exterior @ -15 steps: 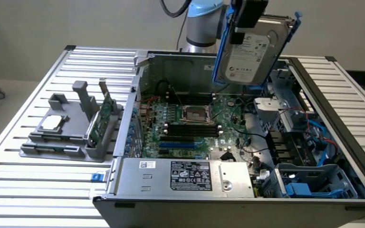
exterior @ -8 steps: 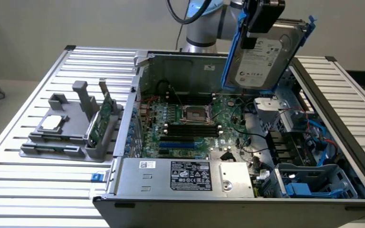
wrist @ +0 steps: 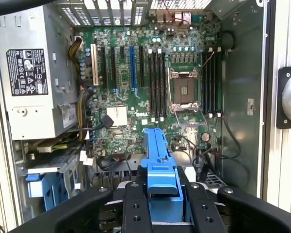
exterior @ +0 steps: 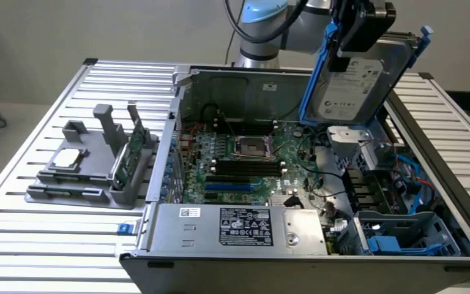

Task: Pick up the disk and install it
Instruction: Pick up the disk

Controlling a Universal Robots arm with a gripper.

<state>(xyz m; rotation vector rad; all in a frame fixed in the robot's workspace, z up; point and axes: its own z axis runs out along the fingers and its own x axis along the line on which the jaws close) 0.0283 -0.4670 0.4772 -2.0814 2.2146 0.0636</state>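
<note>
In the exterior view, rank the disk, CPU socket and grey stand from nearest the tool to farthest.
1. Disk: held in the tool, upright above the case.
2. CPU socket: inside the case, at its middle.
3. Grey stand: outside the case, at the exterior view's left.

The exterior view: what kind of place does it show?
Probably a robot lab bench for computer assembly: an open computer case lies on a metal table, a grey holder stands beside it, and the gripper holds the disk above the case.
</note>
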